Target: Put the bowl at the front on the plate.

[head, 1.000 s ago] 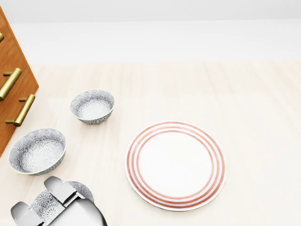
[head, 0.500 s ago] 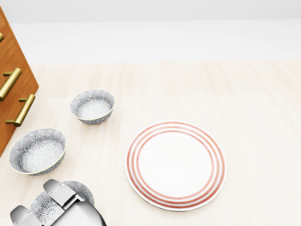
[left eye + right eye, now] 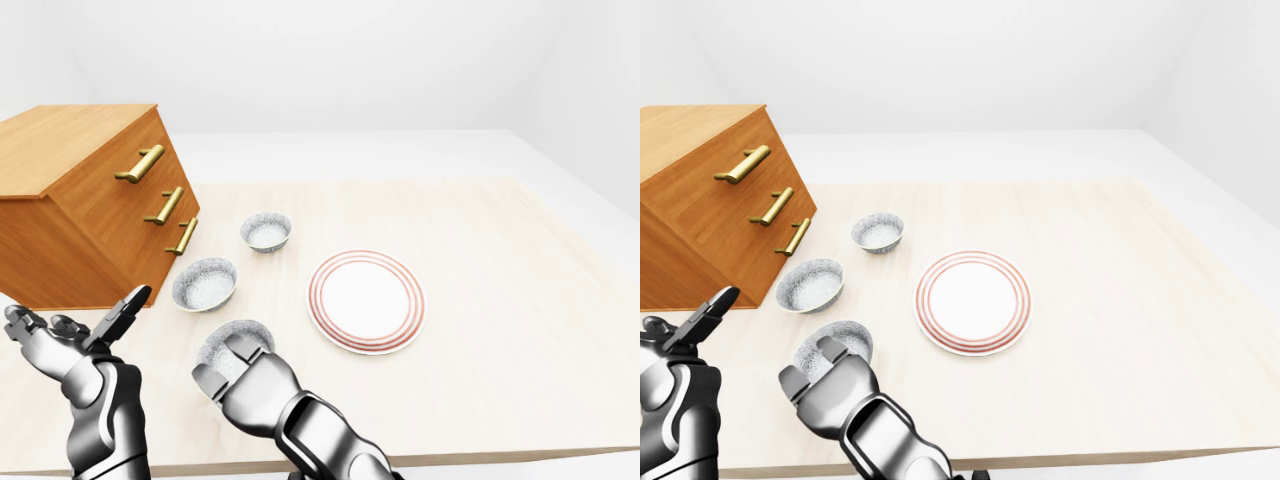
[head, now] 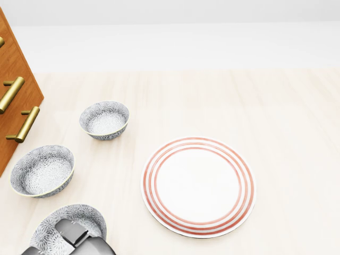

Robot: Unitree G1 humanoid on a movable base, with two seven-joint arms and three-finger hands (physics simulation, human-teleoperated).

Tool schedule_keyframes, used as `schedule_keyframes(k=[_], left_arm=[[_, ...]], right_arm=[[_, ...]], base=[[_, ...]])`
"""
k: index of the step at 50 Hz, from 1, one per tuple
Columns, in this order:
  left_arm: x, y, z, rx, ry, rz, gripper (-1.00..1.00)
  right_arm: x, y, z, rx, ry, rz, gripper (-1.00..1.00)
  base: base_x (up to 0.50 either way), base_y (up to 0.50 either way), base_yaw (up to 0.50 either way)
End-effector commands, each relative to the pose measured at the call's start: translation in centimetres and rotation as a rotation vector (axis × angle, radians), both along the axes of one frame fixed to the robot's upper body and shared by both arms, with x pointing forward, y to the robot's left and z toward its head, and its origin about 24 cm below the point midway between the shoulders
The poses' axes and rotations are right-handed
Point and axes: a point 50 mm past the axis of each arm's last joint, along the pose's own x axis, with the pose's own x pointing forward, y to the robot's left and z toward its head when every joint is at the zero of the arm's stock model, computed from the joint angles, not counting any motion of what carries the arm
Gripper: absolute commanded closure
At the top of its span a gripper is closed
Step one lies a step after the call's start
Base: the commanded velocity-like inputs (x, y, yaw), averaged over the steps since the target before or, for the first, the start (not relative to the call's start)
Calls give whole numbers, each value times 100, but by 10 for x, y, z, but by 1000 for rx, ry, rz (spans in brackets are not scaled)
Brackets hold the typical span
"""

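Three grey patterned bowls lie left of the red-ringed white plate [image 4: 197, 186]. The bowl lowest in the head view [image 4: 85, 212] is the nearest one. My right hand [image 3: 240, 362] reaches in from the bottom, and its fingers [image 4: 69, 232] curl over that bowl's near rim into its hollow. The thumb is hidden, so whether the hand grips the rim is unclear. The bowl rests on the table, left of and below the plate. My left hand [image 3: 80, 320] hovers open, fingers spread, at the left of the left-eye view, apart from every bowl.
A middle bowl [image 4: 42, 171] and a far bowl [image 4: 104, 120] sit above the nearest one. A wooden drawer unit [image 3: 90, 200] with brass handles stands at the left. The pale wooden table [image 3: 500, 300] ends at a near edge along the bottom.
My right hand has dropped toward the bottom of the head view, uncovering more of the nearest bowl. Its fingers now sit lower inside the bowl. Bowls and plate have not moved.
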Motion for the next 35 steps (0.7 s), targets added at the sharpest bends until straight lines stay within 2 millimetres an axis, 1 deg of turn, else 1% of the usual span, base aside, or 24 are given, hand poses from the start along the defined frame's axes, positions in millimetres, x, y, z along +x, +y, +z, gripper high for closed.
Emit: schedule_keyframes(k=[1,7,12,15,17,29,35], left_arm=[[1,0,-2,-5,8,1,-100],[0,0,-2,-4,8,0,-100],[1,0,-3,-6,11,-2,-100],[0,0,0,0,-2,-2,-100],[1,0,-1,-3,4,-2,-100],[1,0,-1,-3,3,-2,-100],[0,0,0,0,1,-2,-100]], right_arm=[[4,1,-7,-16,31,-8,-100],[4,1,-16,-30,75,-15,-100],[7,0,-13,-19,76,-47,-100],[8,-1,-15,-13,97,-59,-100],[9,-2,-16,-12,103,-66,-100],[6,-6,-33,-30,192,-77,-100],[10,-1,-37,-40,215,-57,-100]], base=[[0,0,0],[0,0,0],[0,0,0],[0,0,0],[0,0,0],[0,0,0],[0,0,0]])
